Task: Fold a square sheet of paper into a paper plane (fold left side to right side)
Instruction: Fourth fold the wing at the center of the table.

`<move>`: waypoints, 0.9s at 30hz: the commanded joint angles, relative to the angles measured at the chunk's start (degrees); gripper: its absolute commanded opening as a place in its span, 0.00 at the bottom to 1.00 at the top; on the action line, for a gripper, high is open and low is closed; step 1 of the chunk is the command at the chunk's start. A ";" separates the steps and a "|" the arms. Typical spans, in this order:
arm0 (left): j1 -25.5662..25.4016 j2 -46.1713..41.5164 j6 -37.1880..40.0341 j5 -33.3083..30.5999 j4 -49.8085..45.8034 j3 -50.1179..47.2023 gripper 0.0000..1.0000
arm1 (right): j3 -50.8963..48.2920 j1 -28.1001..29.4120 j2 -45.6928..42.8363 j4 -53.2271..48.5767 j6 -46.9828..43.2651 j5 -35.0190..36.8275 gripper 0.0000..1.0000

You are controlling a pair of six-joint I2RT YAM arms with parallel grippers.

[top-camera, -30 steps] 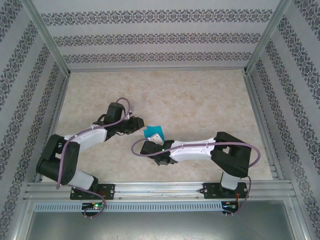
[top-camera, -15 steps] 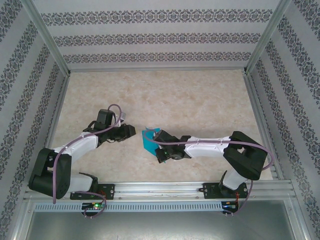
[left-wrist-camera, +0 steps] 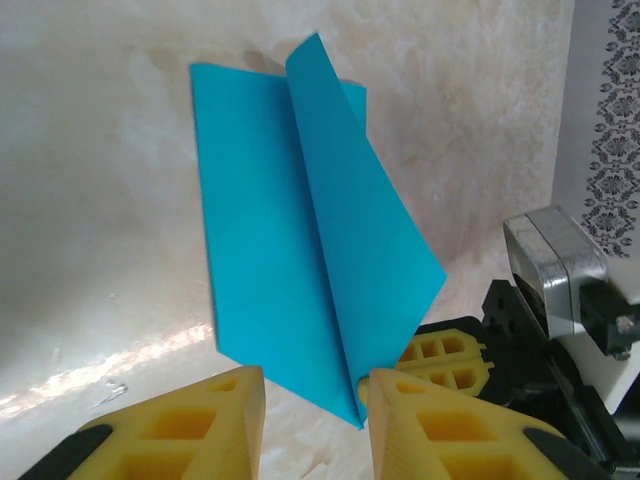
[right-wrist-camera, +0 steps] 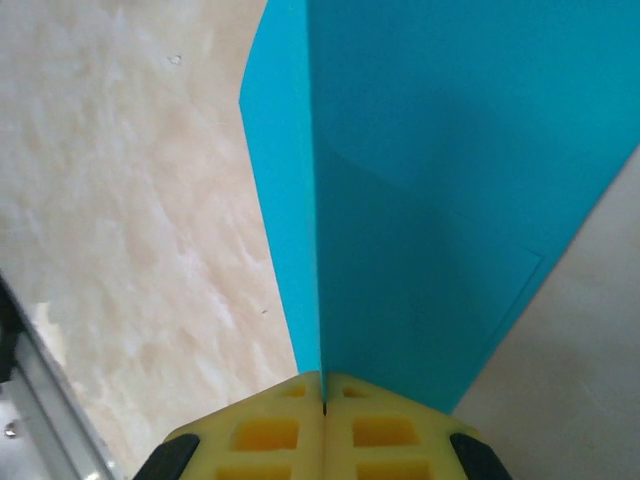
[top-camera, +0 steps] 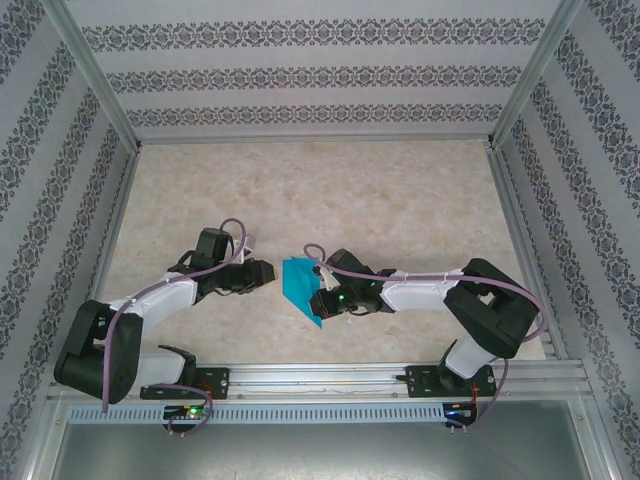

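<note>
Note the folded paper [top-camera: 298, 285] near the front middle of the table [top-camera: 400, 200], between the two arms. One layer lies flat and the other rises along the crease. The right gripper [right-wrist-camera: 323, 385] is fully closed, with its pads pinching the paper at the folded edge. The left gripper [left-wrist-camera: 315, 380] stands partly open just beside the paper's left side and holds nothing. You will see one paper corner pointing into the gap between its fingers

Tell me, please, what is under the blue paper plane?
Beige marbled table shows around the paper plane, so that lies beneath. The patch directly under it is covered; whether the paper touches it I cannot tell. The right gripper pinches its edge.
</note>
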 commanded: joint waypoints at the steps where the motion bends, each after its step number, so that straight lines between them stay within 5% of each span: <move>1: -2.20 1.19 -2.24 0.10 4.01 0.13 0.34 | -1.61 -1.14 -0.20 5.62 2.57 -5.55 0.00; 14: -10.22 8.92 -2.60 -5.65 4.91 5.09 0.40 | -2.34 -2.76 2.66 8.39 3.51 -8.18 0.00; 27: -12.81 14.28 -4.04 -9.92 5.59 7.75 0.46 | -2.60 -3.05 3.83 9.77 3.87 -9.32 0.00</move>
